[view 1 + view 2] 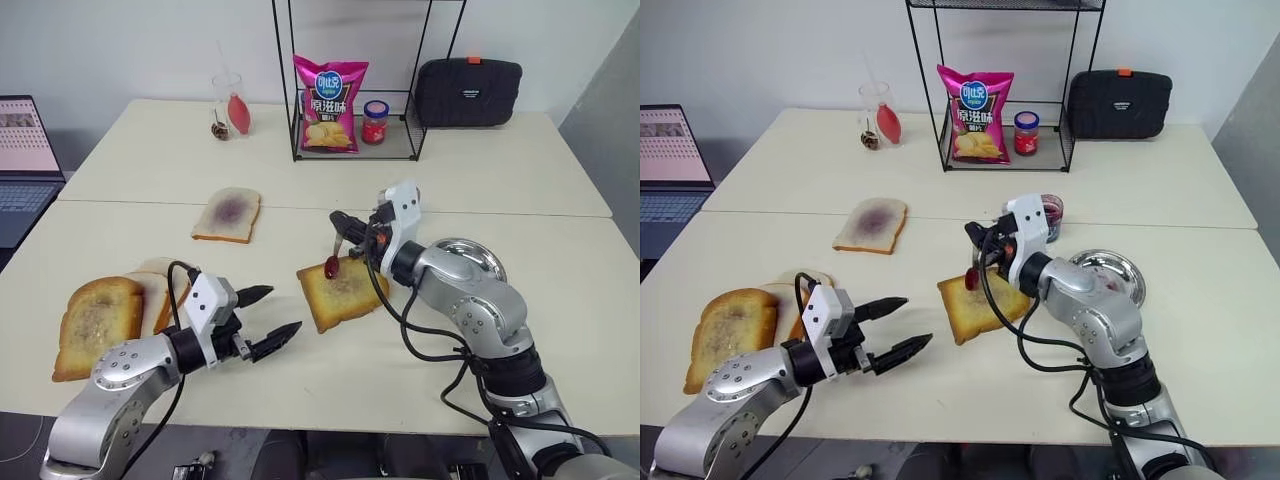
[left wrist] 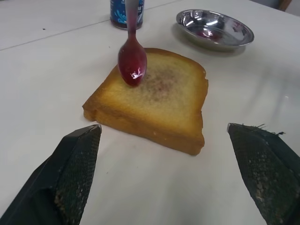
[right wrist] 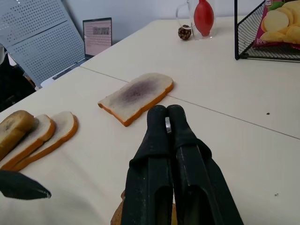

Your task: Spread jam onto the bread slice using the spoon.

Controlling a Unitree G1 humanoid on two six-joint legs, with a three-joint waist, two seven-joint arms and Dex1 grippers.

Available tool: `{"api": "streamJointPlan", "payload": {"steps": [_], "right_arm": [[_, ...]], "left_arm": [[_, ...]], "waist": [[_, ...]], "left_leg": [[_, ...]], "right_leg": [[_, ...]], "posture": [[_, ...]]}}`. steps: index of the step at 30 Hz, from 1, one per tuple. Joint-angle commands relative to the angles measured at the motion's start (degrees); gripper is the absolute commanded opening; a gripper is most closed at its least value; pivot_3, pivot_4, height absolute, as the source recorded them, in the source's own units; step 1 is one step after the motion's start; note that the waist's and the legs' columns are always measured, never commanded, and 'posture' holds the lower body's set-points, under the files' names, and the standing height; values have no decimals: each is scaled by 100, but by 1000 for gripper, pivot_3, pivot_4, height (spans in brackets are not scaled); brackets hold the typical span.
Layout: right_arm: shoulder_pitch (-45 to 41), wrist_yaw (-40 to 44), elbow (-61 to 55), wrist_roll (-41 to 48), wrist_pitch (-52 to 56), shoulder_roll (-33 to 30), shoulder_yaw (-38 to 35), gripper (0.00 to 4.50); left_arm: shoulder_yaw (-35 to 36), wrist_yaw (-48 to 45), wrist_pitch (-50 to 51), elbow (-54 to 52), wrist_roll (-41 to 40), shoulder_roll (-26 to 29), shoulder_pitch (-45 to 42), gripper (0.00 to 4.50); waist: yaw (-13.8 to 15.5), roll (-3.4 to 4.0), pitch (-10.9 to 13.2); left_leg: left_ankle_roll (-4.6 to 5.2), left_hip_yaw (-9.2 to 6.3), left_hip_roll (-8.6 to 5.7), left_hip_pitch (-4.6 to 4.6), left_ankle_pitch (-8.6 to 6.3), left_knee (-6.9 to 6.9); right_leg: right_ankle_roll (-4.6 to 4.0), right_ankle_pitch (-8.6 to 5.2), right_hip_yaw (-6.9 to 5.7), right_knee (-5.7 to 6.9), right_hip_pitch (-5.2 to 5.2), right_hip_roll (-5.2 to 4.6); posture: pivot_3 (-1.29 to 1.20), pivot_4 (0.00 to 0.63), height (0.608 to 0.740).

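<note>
While your right pincer (image 1: 345, 232) is clenched on the spoon (image 2: 132, 61), its jam-loaded bowl hangs just above the bread slice (image 1: 341, 292) near the far corner. Expect the toast to be light and stiff (it may skate on the smooth cream counter (image 1: 560, 300)), so steady it by the crust with your left pincer (image 1: 272, 320), which stands released near the slice. The jam (image 1: 1051, 213) jar sits behind the right arm, beside a steel dish (image 2: 215, 30).
</note>
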Motion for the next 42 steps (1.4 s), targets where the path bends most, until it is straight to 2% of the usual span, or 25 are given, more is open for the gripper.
{"api": "streamJointPlan", "payload": {"steps": [1, 7, 14, 21, 24, 29, 33, 36, 42], "right_arm": [[113, 129, -412, 46, 58, 63, -48, 7], [278, 176, -451, -139, 90, -58, -121, 7], [431, 56, -802, -78, 379, -492, -824, 7], [460, -42, -951, -10, 662, -615, -1254, 7], [327, -169, -999, 233, 877, -418, -1459, 7], [-15, -1018, -769, 1553, 1512, 782, -2210, 7], [-131, -1409, -314, 1804, 1621, 1371, -2341, 7], [-18, -1238, 151, 1483, 1404, 1445, -2030, 7], [280, -892, 606, 931, 1017, 1056, -1816, 7]], "left_arm": [[-135, 113, -95, -254, 22, -63, -37, 4500], [-236, 155, -129, -190, 30, -56, -114, 4500], [-396, 72, -181, 36, 71, -79, -369, 4500], [-540, -14, -279, 273, 107, -79, -612, 4500], [-535, -79, -309, 369, 109, -54, -704, 4500], [-520, -121, -358, 458, 134, -25, -770, 4500], [-508, -130, -390, 467, 142, -28, -779, 4500], [-467, -115, -392, 425, 140, -19, -754, 4500], [-368, -110, -381, 349, 104, 35, -660, 4500]], "waist": [[0, 0, 0], [0, 0, 0], [39, 0, 0], [27, -1, 0], [17, -1, 0], [-24, -1, 0], [-21, -1, 0], [-18, -1, 0], [-12, -1, 0]], "left_leg": [[0, 0, 0, 0, 0, 0], [0, -5, 0, 0, 0, 0], [0, -4, -6, -2, 0, 20], [1, 9, -7, 0, -1, 52], [1, 12, -4, 1, 0, 54], [1, 10, 3, 1, 0, 54], [1, 9, 4, 5, 0, 54], [1, 15, 1, 5, 0, 56], [1, 19, 0, 3, 0, 55]], "right_leg": [[0, 0, 0, 0, 0, 0], [0, 0, -5, 2, 1, 1], [1, 0, -5, 4, 9, -2], [1, 1, -4, 35, 11, 5], [1, 0, -6, 45, 9, 12], [1, 0, -1, 56, 4, 16], [0, 0, -3, 67, 2, 18], [0, 0, -1, 67, 2, 17], [0, 0, 0, 61, 2, 16]], "posture": [[0, 150, 740], [0, 150, 740], [0, 150, 740], [0, 150, 740], [0, 150, 740], [0, 150, 740], [0, 150, 740], [0, 150, 740], [0, 150, 740]]}}
